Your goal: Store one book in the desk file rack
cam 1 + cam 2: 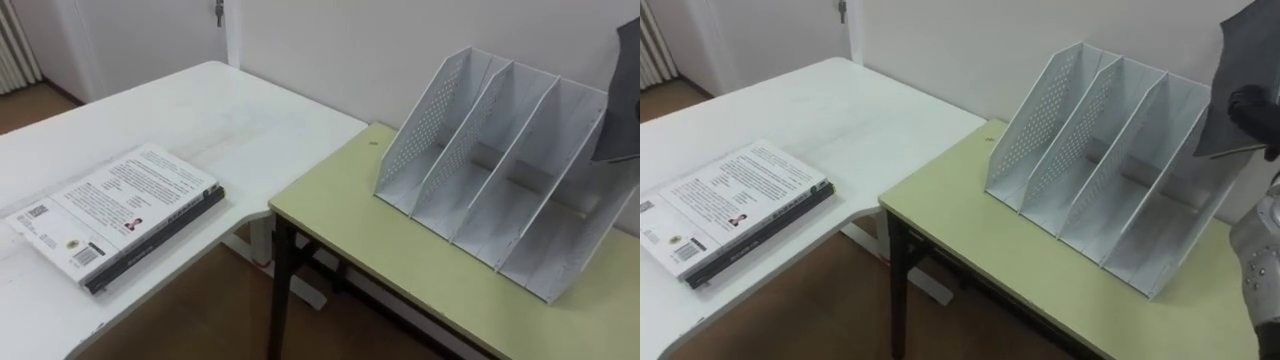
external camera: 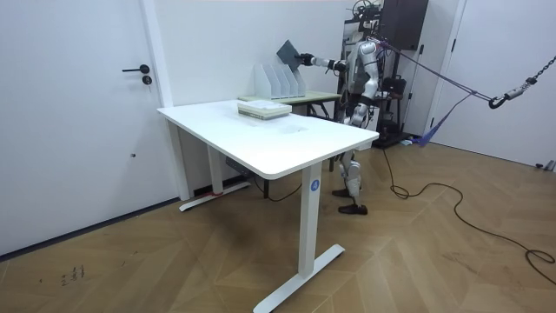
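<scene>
A dark grey book (image 1: 1240, 70) hangs tilted above the right end of the white file rack (image 1: 1110, 160), and my right hand (image 1: 1252, 108) is shut on its lower edge. The same book (image 1: 625, 100) shows at the right edge of the left eye view, and in the room view it (image 2: 289, 52) is held out over the rack (image 2: 276, 81). The rack's four slots stand empty. It sits on the yellow-green desk (image 1: 400, 260). My left hand (image 2: 376, 98) hangs by my body in the room view.
Two more books (image 1: 115, 210), white cover up, lie stacked on the white table (image 1: 230, 110) to my left. That table meets the left edge of the desk. A wall is close behind the rack. In the room view I stand at the desk's right end.
</scene>
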{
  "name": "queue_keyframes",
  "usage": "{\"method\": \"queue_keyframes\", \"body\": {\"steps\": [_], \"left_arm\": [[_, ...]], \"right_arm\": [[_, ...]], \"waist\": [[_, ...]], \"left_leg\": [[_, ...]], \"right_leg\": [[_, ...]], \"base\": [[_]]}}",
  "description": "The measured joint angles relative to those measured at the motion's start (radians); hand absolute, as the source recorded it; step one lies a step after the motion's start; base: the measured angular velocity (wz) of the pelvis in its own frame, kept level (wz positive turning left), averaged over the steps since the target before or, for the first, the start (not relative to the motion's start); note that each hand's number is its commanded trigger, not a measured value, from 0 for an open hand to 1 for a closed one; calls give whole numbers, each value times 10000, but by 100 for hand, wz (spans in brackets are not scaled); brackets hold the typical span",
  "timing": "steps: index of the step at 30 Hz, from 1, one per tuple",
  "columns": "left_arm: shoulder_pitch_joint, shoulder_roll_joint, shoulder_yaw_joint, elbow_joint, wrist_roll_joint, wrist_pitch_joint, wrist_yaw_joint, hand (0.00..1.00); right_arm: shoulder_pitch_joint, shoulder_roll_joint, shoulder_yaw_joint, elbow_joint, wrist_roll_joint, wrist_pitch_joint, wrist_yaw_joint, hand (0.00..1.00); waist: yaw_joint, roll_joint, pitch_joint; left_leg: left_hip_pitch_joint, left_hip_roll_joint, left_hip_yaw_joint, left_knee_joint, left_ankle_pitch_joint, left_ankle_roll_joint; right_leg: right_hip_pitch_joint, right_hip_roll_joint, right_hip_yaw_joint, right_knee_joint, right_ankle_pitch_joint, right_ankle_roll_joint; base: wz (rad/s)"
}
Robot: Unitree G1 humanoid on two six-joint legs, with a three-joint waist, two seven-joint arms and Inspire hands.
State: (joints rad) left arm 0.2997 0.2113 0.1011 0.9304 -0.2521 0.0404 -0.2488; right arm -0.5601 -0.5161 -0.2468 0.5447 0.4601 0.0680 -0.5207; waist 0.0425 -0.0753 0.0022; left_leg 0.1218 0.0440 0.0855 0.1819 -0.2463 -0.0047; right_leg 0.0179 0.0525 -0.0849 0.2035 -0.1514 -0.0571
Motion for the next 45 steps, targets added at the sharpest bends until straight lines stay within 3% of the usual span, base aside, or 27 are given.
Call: {"method": "queue_keyframes", "body": {"steps": [1,2,19,30,39,45], "left_arm": [[0,0,16,-1,0,31,6,0],[0,0,24,-2,0,38,13,0],[0,0,24,-23,-13,194,47,0],[-1,21,47,19,-14,198,8,0],[-287,111,137,149,87,182,-150,0],[-345,137,132,315,87,176,41,0]], "right_arm": [[0,0,13,23,0,6,-17,100],[0,0,26,26,0,18,-21,0],[-91,-8,534,31,-7,216,119,0],[-95,-24,707,-12,-58,208,210,0],[-311,-55,737,-218,-374,152,92,0],[-307,-52,807,-1230,-264,75,146,0]], "waist": [[7,-1,-3],[14,-3,-7],[233,74,-82],[264,113,-51],[433,-43,-21],[420,-48,-17]], "left_leg": [[2,-1,-16,0,1,0],[3,-2,-38,0,1,0],[-3,-2,-85,11,1,0],[12,-2,-85,11,1,0],[-62,-13,-70,5,2,1],[-54,-11,-67,-8,2,1]], "right_leg": [[1,2,0,1,0,0],[1,4,-1,1,0,0],[28,-2,-53,2,6,-8],[39,-5,-54,-3,6,-10],[-121,-1,-8,3,5,-7],[-45,-1,-13,-9,5,-8]], "base": [[0],[0],[0],[0],[0],[0]]}}
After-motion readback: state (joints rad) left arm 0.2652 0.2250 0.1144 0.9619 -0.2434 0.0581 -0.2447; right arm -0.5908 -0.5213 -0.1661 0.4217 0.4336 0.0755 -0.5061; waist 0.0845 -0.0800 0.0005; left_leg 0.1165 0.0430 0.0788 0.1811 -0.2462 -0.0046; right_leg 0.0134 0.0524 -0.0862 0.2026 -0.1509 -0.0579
